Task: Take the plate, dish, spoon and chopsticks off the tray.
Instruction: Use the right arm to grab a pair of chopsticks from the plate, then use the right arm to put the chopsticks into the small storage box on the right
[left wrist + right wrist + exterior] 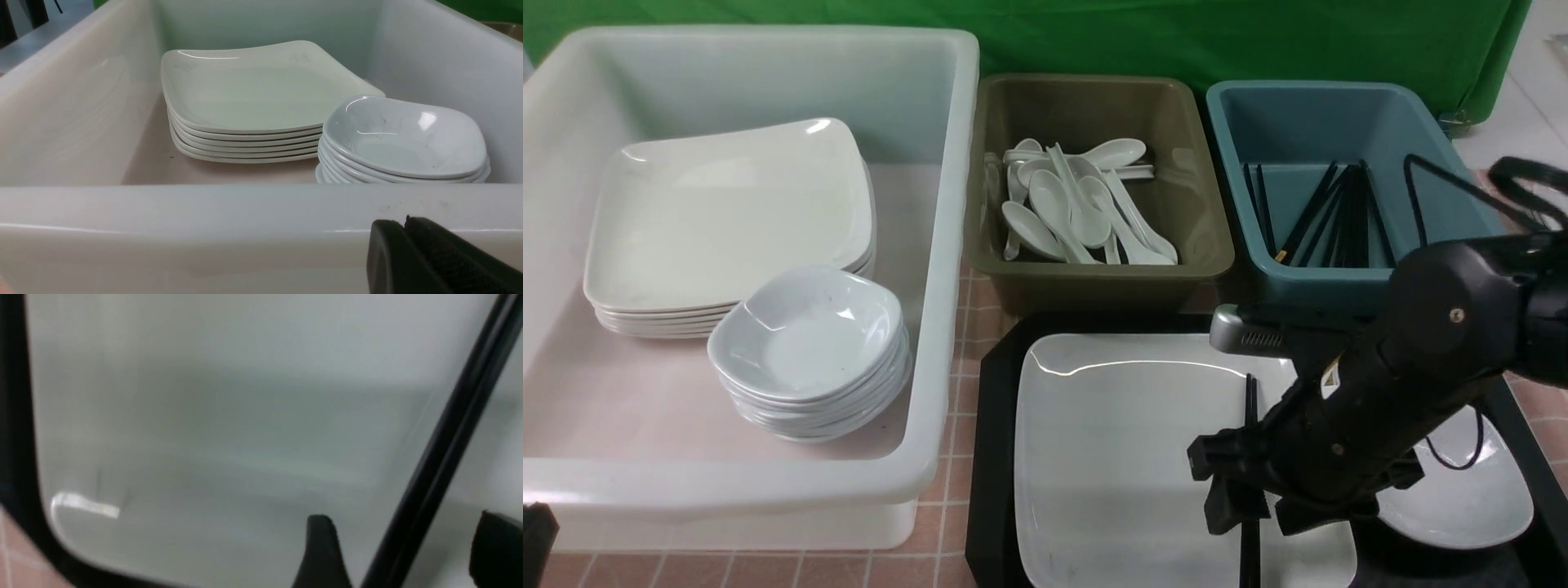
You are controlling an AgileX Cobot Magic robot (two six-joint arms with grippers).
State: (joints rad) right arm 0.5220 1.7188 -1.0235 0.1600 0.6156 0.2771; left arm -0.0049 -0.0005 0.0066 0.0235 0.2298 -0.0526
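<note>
The black tray [992, 457] lies at the front right. On it rests the large white plate [1111, 457], and the black chopsticks [1249, 400] lie across the plate's right part. The small white dish [1470, 498] sits on the tray to the right, partly behind my right arm. My right gripper [1252, 514] hangs low over the plate, open, one finger on each side of the chopsticks [449, 428] without touching them. In the right wrist view the gripper [404, 522] shows wide apart above the plate [204, 416]. My left gripper [404, 222] is shut and empty outside the tub's near wall. The spoon is hidden.
A big white tub [947, 245] on the left holds a stack of plates [727, 212] and a stack of dishes [809, 343]. Behind the tray stand an olive bin [1094, 273] with several spoons and a blue bin [1307, 122] with several chopsticks.
</note>
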